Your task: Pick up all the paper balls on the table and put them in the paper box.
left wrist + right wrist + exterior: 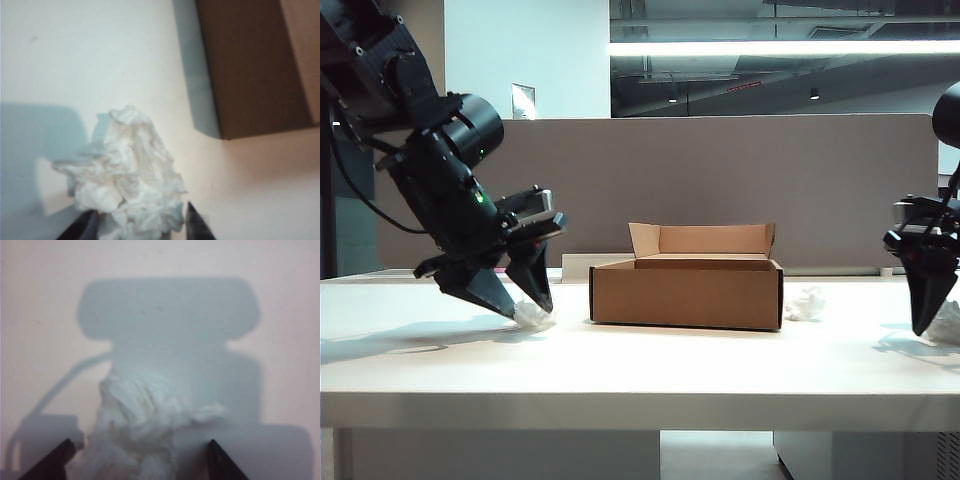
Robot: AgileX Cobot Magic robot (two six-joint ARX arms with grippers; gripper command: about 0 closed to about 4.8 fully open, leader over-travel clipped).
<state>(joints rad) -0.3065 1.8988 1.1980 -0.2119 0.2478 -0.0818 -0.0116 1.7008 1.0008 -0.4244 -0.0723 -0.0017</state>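
Observation:
Three crumpled white paper balls lie on the white table (650, 365). One paper ball (535, 318) (130, 170) rests left of the brown paper box (687, 292) (255, 65). My left gripper (525, 303) (140, 226) stands open, its dark fingertips (197, 225) low on either side of this ball. A second paper ball (948, 325) (145, 425) lies at the far right, between the widely open fingers (222, 462) of my right gripper (930, 322) (139, 462). The third paper ball (805, 303) sits just right of the box, with no gripper near it.
A grey fabric divider panel (720, 180) runs behind the table. A low white block (582, 265) lies behind the box's left rear corner. The box's rear flaps (705, 238) stand upright. The table's thick front edge (640, 410) is nearest the camera.

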